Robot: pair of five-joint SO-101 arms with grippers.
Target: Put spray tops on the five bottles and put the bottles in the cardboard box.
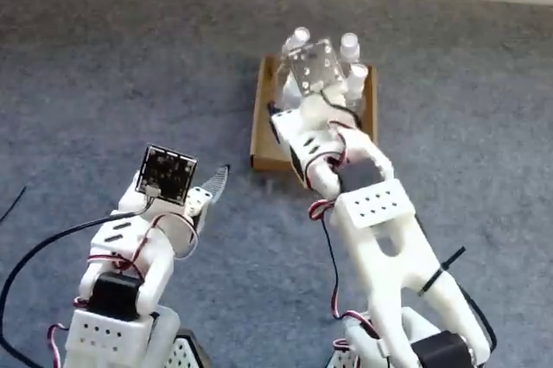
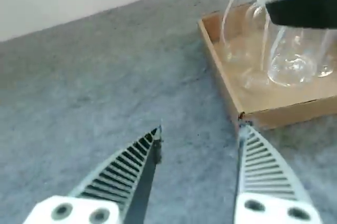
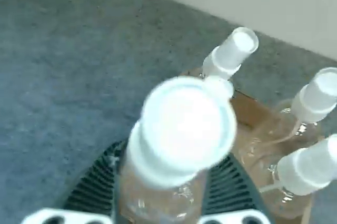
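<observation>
My right gripper point(image 3: 166, 184) is shut on a clear bottle point(image 3: 158, 197) with a white spray top point(image 3: 181, 129), held upright over the cardboard box point(image 3: 253, 111). Three more capped bottles stand in the box point(image 1: 259, 117): one at the far side point(image 3: 231, 50) and two beside it point(image 3: 318, 95) point(image 3: 308, 169). In the high view their white tops point(image 1: 349, 42) show around the right arm's wrist point(image 1: 313, 70). My left gripper point(image 2: 197, 145) is open and holds nothing, low over the carpet just short of the box's near corner point(image 2: 242, 116).
Grey carpet point(image 1: 130, 66) covers the whole table, with open room to the left of the box. A pale wall runs along the far edge. Black cables trail by the left arm's base point(image 1: 34, 256).
</observation>
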